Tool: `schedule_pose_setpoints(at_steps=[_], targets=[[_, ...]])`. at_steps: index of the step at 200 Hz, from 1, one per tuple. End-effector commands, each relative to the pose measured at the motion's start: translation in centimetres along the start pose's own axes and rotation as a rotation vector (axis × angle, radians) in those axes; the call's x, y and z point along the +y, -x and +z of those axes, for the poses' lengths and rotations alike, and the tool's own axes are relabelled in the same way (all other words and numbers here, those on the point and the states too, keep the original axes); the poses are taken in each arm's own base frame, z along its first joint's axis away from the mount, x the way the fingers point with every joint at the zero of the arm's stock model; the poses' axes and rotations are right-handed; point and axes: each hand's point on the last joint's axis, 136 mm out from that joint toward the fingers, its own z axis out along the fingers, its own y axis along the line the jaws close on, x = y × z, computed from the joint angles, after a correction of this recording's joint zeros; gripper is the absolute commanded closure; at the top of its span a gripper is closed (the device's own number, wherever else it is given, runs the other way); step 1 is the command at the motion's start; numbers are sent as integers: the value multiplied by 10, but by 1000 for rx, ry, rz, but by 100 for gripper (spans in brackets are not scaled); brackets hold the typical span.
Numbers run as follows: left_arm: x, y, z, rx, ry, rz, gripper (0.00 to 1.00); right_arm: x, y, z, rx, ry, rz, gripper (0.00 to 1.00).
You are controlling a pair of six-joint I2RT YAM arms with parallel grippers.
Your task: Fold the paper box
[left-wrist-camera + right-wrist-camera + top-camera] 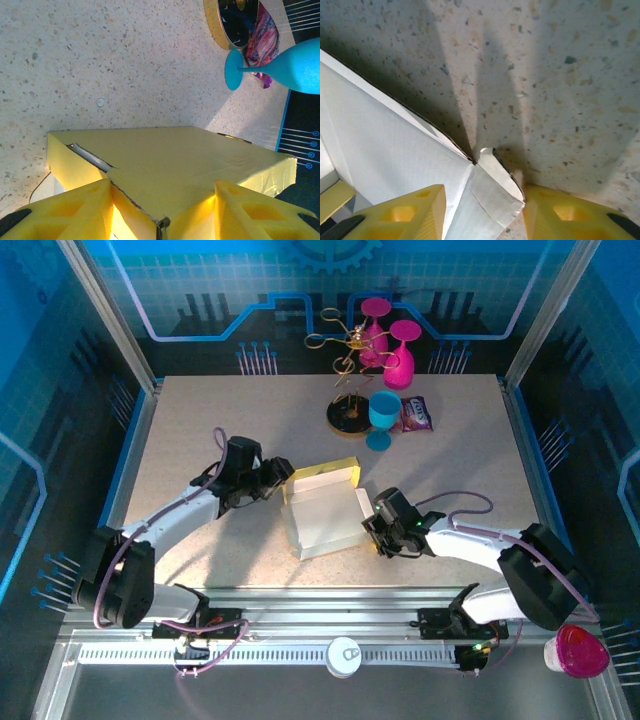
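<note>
We start at the left gripper [162, 197]; its yellow fingers stand part-way apart with a corner of the paper box [322, 515] between them, the yellow outer face turned to the wrist camera; we cannot tell whether they clamp the card or merely straddle it. The right gripper [482, 192] is spread; a loose white side flap [492, 180] pokes up between its fingers, brushing one and clear of the other, so nothing is pinched there. The box sits at the middle of the speckled table [200, 430], between the two grippers, the left at its far-left corner and the right at its right side. We judge the task roughly half done; white walls are raised, the white inside lies open, and a yellow panel stands along the far edge. What seems left: tuck the right flap, bring the lid over, seat its tabs. A blue goblet [381, 418] and a purple packet [416, 415] stand close together behind.
</note>
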Motion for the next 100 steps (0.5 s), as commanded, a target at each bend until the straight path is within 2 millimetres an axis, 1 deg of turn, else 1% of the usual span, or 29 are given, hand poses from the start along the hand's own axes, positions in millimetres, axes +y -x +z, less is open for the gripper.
schedule_pose_setpoints(at_steps=[1, 29, 62, 81, 100], targets=[[34, -5, 4, 47, 125, -11, 50, 38, -7, 0, 11, 148, 30, 51], [35, 0, 6, 52, 132, -22, 50, 36, -12, 0, 28, 154, 64, 50], [34, 6, 10, 59, 144, -27, 49, 46, -17, -4, 31, 173, 71, 48], [32, 7, 12, 61, 143, -27, 50, 45, -17, 0, 26, 159, 62, 47], [32, 8, 13, 64, 144, -28, 50, 45, -14, 8, 15, 169, 74, 49]])
